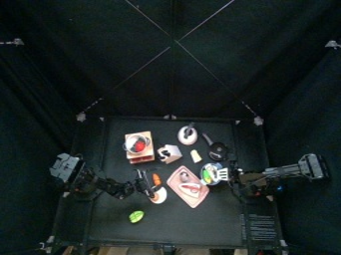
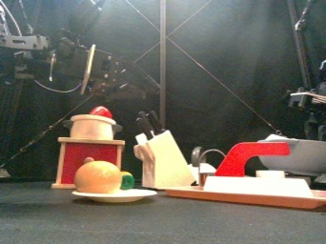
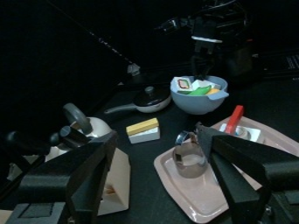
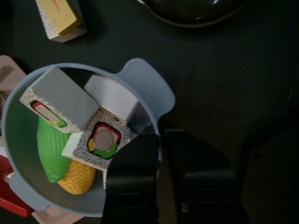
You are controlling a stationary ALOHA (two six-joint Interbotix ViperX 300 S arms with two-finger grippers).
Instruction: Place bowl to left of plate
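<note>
Top view: low in the frame, on the small black table, the flat salmon-pink oblong plate point(image 1: 194, 193) lies just right of centre. The small round bowl point(image 1: 213, 176), showing white and bright green from above, sits at the plate's upper right edge. The right gripper point(image 1: 224, 174) reaches it from the right, and the left gripper point(image 1: 140, 181) rests left of the plate. A wooden toy stove point(image 1: 138, 144) bearing a pot with something red in it stands further up, to the left. Front view: the bowl point(image 2: 295, 151), grey-blue outside, hangs at the right edge above the plate point(image 2: 242, 194), on which a red utensil point(image 2: 250, 157) stands. A white knife block point(image 2: 163, 158) stands at centre. A peach-coloured ball on a white saucer point(image 2: 102, 195) is at lower left. Left wrist view: the left gripper point(image 3: 163, 162) is spread wide with nothing in it, and the plate point(image 3: 187, 189) lies beyond its jaws. The bowl point(image 3: 201, 102) is right of centre, under the black right arm point(image 3: 216, 39). Right wrist view: the right gripper point(image 4: 162, 153) has its jaws drawn close together on the rim of the bowl point(image 4: 149, 83), which fills the left of the frame and holds toy corn point(image 4: 73, 175) and small cartons.
</note>
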